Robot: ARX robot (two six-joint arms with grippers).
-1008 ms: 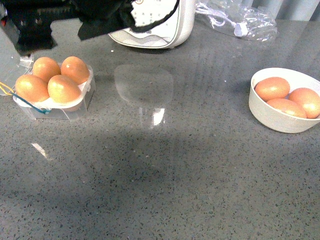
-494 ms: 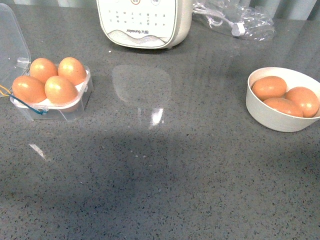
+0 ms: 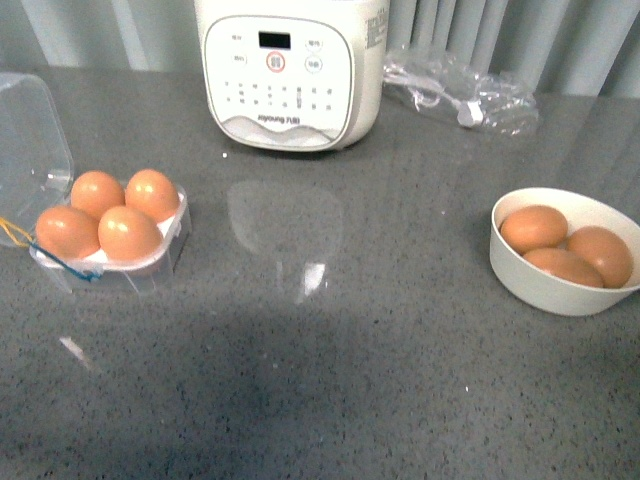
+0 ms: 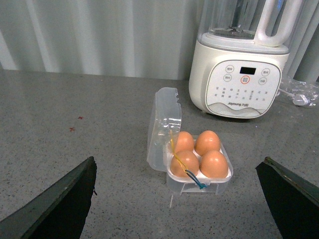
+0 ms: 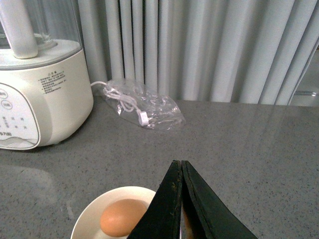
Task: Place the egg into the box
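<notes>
Left of the blender (image 3: pixel 290 70) and nearer the robot, the egg (image 3: pixel 128 232) sits in the box (image 3: pixel 172 232) among three others, the left gripper (image 4: pixel 178 160) spread wide, the right gripper (image 5: pixel 178 167) pressed together.

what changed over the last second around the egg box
The left arm that hung over the box has pulled out of the front view; the left gripper is open and empty. Box still holds four eggs, lid open; bowl still holds three.

Blender (image 3: pixel 290 75) in all three views
</notes>
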